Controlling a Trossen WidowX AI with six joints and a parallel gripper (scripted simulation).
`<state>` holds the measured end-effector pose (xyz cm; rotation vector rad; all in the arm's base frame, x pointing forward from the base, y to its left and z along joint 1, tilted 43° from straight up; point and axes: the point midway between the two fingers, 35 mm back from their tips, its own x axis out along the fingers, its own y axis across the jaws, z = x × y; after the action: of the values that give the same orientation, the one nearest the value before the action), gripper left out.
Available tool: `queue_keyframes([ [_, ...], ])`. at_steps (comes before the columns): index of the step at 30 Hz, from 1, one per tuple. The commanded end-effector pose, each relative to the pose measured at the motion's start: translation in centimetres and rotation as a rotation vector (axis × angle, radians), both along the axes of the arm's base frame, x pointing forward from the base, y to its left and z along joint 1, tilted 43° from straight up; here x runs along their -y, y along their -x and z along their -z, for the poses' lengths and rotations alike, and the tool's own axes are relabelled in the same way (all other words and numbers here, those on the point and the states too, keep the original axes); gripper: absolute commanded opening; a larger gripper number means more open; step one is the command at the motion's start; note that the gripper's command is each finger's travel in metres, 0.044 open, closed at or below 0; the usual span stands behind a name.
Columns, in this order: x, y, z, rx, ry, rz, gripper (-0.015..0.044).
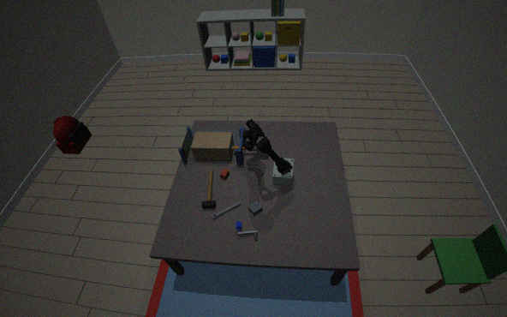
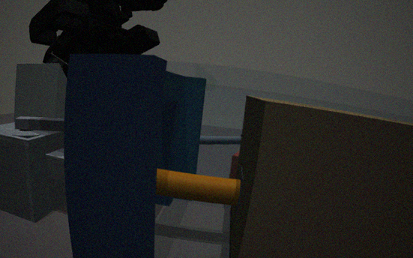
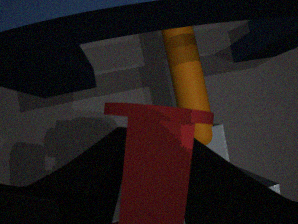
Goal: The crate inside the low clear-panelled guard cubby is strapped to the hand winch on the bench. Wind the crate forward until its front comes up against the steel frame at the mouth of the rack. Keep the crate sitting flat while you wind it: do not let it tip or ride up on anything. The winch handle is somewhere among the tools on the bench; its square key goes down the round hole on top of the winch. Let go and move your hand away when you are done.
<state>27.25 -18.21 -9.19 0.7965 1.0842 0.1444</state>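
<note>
The wooden crate (image 1: 212, 146) (image 2: 331, 176) sits flat behind the blue steel frame (image 1: 240, 158) (image 2: 113, 144), with a gap between its front and the frame. An orange bar-like piece (image 2: 197, 186) (image 3: 190, 82) spans this gap. Clear guard panels (image 2: 305, 82) show faintly beyond the crate. The grey winch (image 2: 5, 169) stands outside the frame, with the flat arm of the winch handle (image 2: 41, 124) across its top. My gripper (image 1: 249, 146) (image 3: 150, 139) is above the winch side of the frame, shut on the handle's red grip (image 3: 157, 175). The key in its hole is hidden.
The arm's pale base (image 1: 283, 176) stands right of the winch. A mallet (image 1: 210, 184), a red block (image 1: 224, 174), a wrench (image 1: 227, 211), a grey block (image 1: 255, 208), a blue block (image 1: 239, 225) and a bent metal tool (image 1: 247, 233) lie towards the bench's near edge.
</note>
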Motion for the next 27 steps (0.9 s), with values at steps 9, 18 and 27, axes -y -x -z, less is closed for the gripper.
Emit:
queue_keyframes([
  [9,-1.4,1.3,-0.9,-0.016,-0.025,0.005,0.0],
  [18,-2.0,2.1,-1.3,-0.016,-0.026,0.005,0.0],
  [27,-2.5,2.9,-1.6,-0.017,-0.026,0.005,0.0],
])
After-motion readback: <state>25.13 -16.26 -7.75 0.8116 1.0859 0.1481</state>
